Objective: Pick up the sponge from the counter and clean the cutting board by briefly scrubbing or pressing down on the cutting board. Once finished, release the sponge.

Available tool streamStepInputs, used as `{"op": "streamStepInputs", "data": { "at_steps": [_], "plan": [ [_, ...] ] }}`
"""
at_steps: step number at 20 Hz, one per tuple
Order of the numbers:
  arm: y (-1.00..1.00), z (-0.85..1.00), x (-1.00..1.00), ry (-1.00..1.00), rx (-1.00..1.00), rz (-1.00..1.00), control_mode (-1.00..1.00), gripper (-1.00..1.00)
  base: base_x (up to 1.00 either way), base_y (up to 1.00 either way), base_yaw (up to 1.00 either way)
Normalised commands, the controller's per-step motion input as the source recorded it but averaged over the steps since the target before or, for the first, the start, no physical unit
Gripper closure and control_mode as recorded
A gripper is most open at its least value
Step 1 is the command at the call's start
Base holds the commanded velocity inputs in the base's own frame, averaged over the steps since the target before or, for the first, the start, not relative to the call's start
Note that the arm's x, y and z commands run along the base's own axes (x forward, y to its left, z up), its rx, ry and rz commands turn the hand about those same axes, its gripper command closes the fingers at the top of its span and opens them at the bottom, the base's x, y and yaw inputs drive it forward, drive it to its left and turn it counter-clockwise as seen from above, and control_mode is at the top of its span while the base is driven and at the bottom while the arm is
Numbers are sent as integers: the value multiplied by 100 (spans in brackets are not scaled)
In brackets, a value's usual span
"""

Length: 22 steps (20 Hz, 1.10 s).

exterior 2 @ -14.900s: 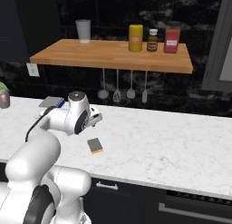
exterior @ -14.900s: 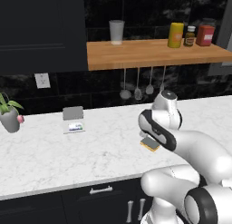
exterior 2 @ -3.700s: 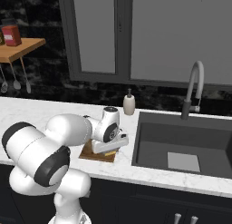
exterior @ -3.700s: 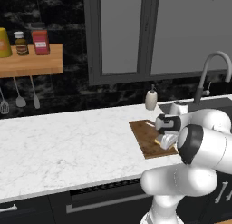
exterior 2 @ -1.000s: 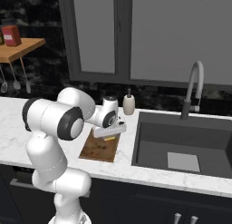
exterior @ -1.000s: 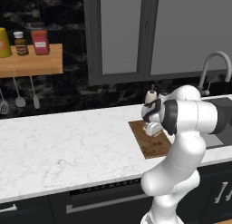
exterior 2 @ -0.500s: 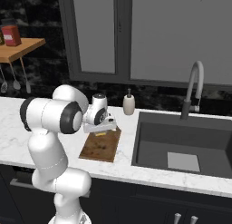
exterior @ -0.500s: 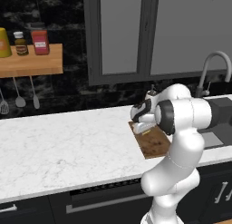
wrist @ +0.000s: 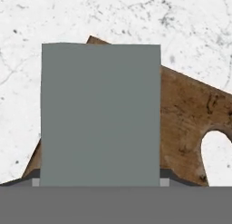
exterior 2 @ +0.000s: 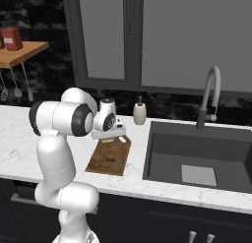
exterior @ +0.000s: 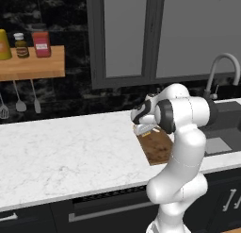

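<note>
Two base views show the white marble tabletop [exterior: 66,156] running past the gripper [exterior 2: 109,134] to a dark sink [exterior 2: 197,163], while the hand view shows the gripper clamped on the sponge [wrist: 100,114], its grey face above the cutting board [wrist: 190,114].

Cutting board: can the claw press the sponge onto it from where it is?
Probably yes. The claw holds the sponge over the cutting board near its far end, and nothing shows between them.
</note>
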Motion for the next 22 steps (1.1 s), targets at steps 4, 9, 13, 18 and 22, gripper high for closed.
{"op": "streamStepInputs", "data": {
  "at_steps": [4,9,13,18,22],
  "plan": [
    [0,-48,38,2,0,0,-100,100,0,0,0],
    [-2,-47,-16,0,0,0,-100,100,0,0,0],
    [-9,-28,-63,2,0,0,-100,100,0,0,0],
    [-3,-37,-66,4,0,0,-100,100,0,0,0],
    [0,-40,-61,4,0,0,-100,100,0,0,0]
  ]
}}
